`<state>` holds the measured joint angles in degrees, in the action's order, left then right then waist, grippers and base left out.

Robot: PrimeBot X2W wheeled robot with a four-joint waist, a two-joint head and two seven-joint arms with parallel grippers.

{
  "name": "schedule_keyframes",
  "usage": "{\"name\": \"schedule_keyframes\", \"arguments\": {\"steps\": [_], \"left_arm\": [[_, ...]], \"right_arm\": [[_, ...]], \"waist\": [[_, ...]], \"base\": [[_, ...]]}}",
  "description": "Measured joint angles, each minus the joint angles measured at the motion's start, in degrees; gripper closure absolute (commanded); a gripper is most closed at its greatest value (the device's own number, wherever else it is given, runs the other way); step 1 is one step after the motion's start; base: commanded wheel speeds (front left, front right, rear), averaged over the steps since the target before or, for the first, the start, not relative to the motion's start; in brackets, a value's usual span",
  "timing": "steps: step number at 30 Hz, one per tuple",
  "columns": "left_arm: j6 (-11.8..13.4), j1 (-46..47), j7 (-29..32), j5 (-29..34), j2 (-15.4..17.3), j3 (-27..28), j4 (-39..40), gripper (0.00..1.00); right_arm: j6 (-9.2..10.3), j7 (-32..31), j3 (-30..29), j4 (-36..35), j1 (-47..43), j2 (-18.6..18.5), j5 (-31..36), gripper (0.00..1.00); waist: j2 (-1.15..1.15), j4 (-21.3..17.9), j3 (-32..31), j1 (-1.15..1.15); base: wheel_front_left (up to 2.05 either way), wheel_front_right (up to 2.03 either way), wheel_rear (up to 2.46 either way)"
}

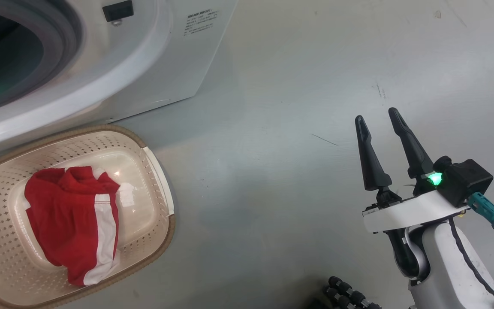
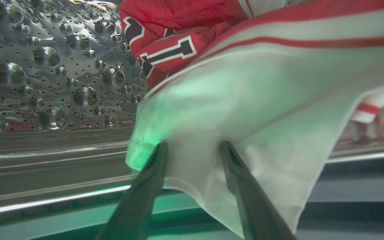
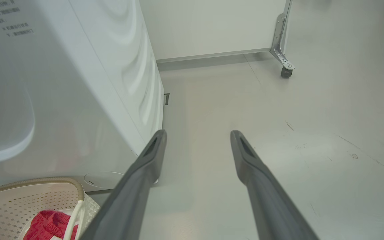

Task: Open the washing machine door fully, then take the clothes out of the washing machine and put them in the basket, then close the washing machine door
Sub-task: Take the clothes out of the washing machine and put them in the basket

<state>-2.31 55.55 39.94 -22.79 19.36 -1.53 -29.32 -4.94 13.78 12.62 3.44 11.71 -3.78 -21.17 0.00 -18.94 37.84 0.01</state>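
The white washing machine (image 1: pixel 152 56) stands at the upper left, its grey rubber ring (image 1: pixel 62 38) exposed; its door is out of view. Inside the perforated steel drum (image 2: pixel 45 66), my left gripper (image 2: pixel 192 145) is open, its fingertips touching a white panel of the red clothes (image 2: pixel 245 110). Further in lies the jersey with navy letters (image 2: pixel 178 40). The cream basket (image 1: pixel 161 171) sits in front of the machine and holds a red garment with a white stripe (image 1: pixel 67 214). My right gripper (image 1: pixel 377 116) hangs open and empty over the floor, right of the basket.
Bare grey floor (image 1: pixel 294 128) spreads to the right of the machine and basket. A white panel on a caster (image 3: pixel 285 68) stands beyond the machine's side (image 3: pixel 78 83). A black ribbed cable (image 1: pixel 345 294) lies at the bottom edge.
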Motion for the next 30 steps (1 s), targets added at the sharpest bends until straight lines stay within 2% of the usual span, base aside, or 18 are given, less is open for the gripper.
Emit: {"name": "schedule_keyframes", "arguments": {"steps": [1,2,9,14,25,30], "left_arm": [[0.00,0.20,0.44,0.00,0.04,-0.01,-0.21,0.80],[0.00,0.33,1.02,-0.08,0.09,-0.04,-0.43,1.00],[-0.35,1.54,2.32,-0.33,0.10,-0.38,-0.73,1.00],[-1.03,2.35,-0.01,-0.33,0.32,-0.31,0.81,1.00],[-1.58,2.46,-9.99,0.03,-0.96,-0.24,4.68,1.00],[-1.52,1.05,-16.51,0.79,-2.12,0.04,7.48,1.00]], "right_arm": [[-0.05,0.00,0.07,0.04,0.18,0.03,0.00,0.00],[-0.05,0.07,0.08,0.12,0.34,0.04,0.00,0.00],[-0.23,0.16,0.02,0.80,0.90,0.05,0.00,0.00],[-0.29,0.25,-0.43,1.21,1.14,0.07,0.01,0.00],[-0.31,0.51,-1.54,1.58,1.86,-0.43,0.20,0.00],[-0.31,0.59,-2.09,1.65,1.93,-1.20,0.57,0.00]], "waist": [[0.00,0.01,0.02,0.00],[0.00,0.03,0.04,0.00],[0.00,0.21,0.19,0.00],[0.00,0.55,0.22,0.00],[0.00,3.18,-0.34,0.00],[0.00,4.75,-0.98,-0.01]], "base": [[0.00,0.00,0.00],[0.00,0.00,0.00],[0.00,0.00,0.00],[0.00,0.00,0.00],[0.00,0.00,0.00],[0.00,0.00,0.00]]}}
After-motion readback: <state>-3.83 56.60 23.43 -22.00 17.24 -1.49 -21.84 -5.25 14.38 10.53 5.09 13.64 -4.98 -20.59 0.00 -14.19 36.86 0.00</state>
